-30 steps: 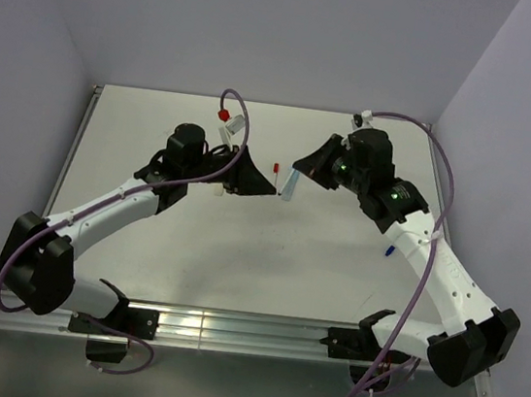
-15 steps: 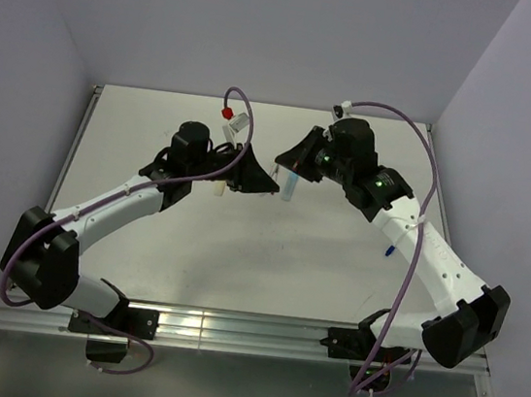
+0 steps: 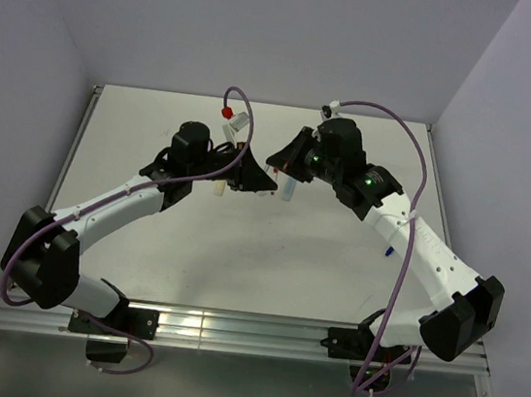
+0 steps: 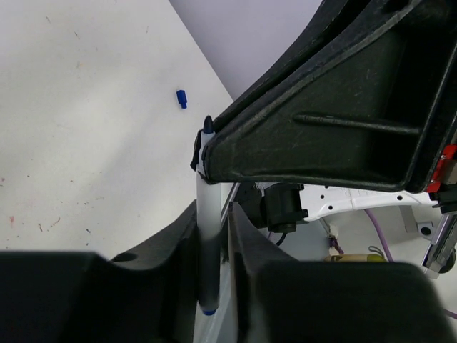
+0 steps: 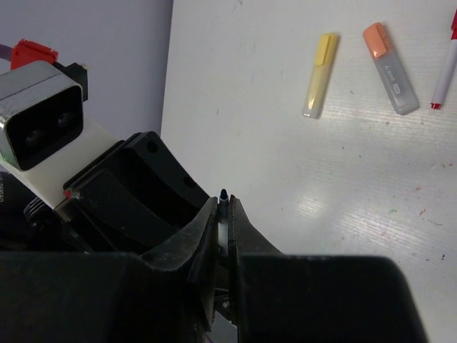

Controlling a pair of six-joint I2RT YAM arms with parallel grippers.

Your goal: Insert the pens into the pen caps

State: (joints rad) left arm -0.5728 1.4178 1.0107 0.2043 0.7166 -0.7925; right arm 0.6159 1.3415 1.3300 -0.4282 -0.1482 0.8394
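Observation:
A thin white pen (image 4: 209,236) with dark blue ends hangs in the air between my two grippers. My right gripper (image 5: 223,207) is shut on its upper part, and the dark tip (image 5: 223,194) pokes out past the fingers. My left gripper (image 4: 213,214) has its jaws drawn in around the lower part. The pen rests against one finger, and a thin slit shows beside the other. From above, the two grippers (image 3: 269,185) (image 3: 287,169) meet at mid-table over the pen (image 3: 288,190). A dark blue pen cap (image 4: 181,98) lies on the table.
A yellow highlighter (image 5: 319,75), an orange-capped grey one (image 5: 390,68) and a red-tipped white pen (image 5: 444,71) lie side by side on the table beyond my right gripper. A small dark blue piece (image 3: 389,249) lies beside the right forearm. Grey walls surround the white table (image 3: 239,254).
My right arm has swung left and carried the pen between the left gripper's fingers. The left jaws have narrowed around it.

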